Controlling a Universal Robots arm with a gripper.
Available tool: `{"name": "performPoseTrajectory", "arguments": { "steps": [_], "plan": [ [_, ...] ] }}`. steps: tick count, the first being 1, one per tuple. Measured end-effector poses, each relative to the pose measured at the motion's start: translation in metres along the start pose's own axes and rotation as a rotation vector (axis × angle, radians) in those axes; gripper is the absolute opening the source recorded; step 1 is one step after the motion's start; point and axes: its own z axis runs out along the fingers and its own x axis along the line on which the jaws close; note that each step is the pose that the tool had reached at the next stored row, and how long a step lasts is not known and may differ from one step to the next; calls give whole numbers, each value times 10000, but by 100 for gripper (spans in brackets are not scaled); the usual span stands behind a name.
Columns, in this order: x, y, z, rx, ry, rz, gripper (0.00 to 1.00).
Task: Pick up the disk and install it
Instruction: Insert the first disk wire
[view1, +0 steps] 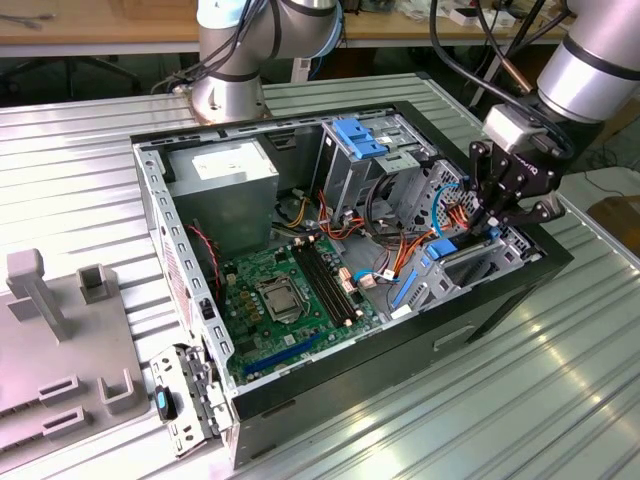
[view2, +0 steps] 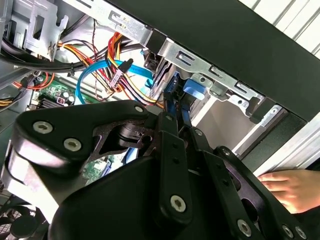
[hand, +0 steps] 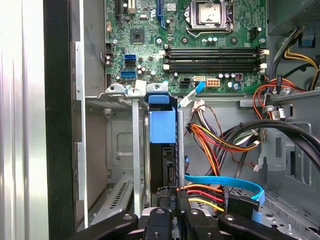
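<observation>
Disk (hand: 163, 125) stands on edge in the case's (view1: 480, 320) drive bay (hand: 132, 150). End effector (view1: 490, 225) grips its rear end.

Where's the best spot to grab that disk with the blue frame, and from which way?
Probably the blue handle at the disk's exposed end. The disk stands on edge in a narrow metal bay, walls close on both flat sides, so only that thin end is free. Come straight in along the slot from the open case side, where the gripper already is.
</observation>
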Motion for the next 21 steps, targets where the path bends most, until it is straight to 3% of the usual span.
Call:
{"name": "performPoseTrajectory", "arguments": {
  "steps": [12,13,14,21],
  "plan": [
    [0,0,13,0,-30,1,18],
    [0,0,-8,1,-19,1,18],
    [0,0,-24,0,-13,0,24],
    [0,-1,-82,0,-11,0,24]
  ]
}}
